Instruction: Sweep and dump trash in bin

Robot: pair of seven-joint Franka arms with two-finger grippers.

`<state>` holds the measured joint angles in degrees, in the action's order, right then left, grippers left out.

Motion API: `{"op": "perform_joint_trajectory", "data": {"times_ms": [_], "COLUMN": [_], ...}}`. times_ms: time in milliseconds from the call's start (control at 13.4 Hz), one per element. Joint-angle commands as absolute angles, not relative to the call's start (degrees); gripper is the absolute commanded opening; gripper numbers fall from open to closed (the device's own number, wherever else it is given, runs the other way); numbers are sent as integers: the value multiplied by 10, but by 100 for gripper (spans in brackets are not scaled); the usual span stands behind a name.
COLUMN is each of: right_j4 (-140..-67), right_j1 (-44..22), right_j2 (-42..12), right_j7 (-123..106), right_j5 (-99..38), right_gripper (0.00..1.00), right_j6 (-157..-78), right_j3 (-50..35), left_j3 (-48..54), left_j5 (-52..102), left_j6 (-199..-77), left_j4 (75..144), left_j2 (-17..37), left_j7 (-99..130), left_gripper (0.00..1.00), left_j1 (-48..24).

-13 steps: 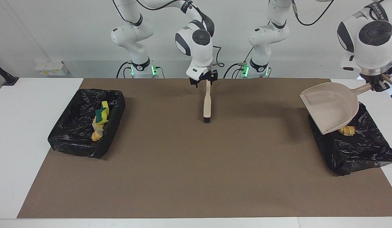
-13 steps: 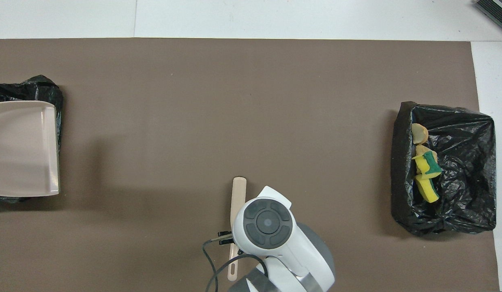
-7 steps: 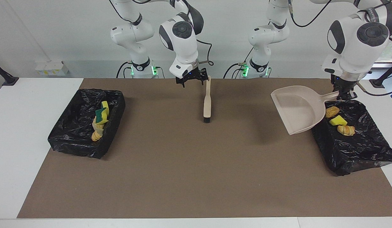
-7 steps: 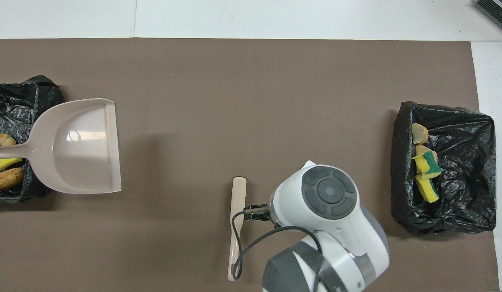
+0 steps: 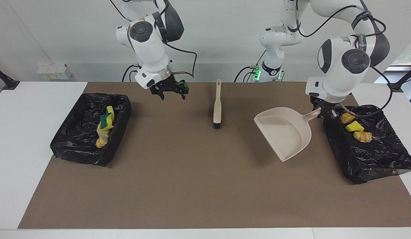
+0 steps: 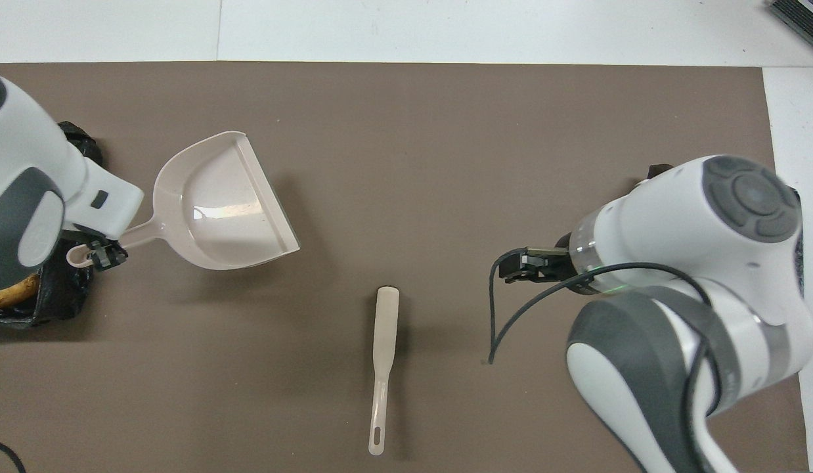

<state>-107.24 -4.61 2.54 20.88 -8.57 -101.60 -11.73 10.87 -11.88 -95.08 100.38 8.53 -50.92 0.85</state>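
No text, label, brand or number can be read anywhere in either view. The arms, bins, dustpan and brush all show plain surfaces without legible marks.

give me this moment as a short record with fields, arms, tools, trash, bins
left gripper: shut on the dustpan handle, beside the bin at the left arm's end
right gripper: open, holding nothing, over the mat beside the other bin
dustpan: beige, empty, tilted, over the mat
brush: flat on the mat mid-table, bristles pointing away from the robots, no gripper on it
bin at left arm's end: black-lined, three trash pieces inside
bin at right arm's end: black-lined, sponge and bread-like pieces piled inside
mat: no trash visible on it
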Motion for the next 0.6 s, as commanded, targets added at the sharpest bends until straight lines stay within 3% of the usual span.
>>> {"op": "perform_joint_trajectory", "data": {"times_ms": [0,223,521], "right_j4": [-1014,-961,-956], "right_j1": [-17,2,24], "right_j2": [17,14,15], "right_j7": [193,194,193], "right_j5": [-21,43,52], "right_gripper": [100,100,100], "right_j6": [-982,-980,-975], "right_j3": [-121,-121,-119], "left_j3": [99,99,99], "left_j5": [-93,-59,-2], "left_j6": [-966,-972,-974], "left_j4": [1000,990,936], "left_j2": [105,119,154], "left_j7": [-376,-206,-7], "left_gripper": [0,0,0], "left_j1": [-37,-80,-134]}}
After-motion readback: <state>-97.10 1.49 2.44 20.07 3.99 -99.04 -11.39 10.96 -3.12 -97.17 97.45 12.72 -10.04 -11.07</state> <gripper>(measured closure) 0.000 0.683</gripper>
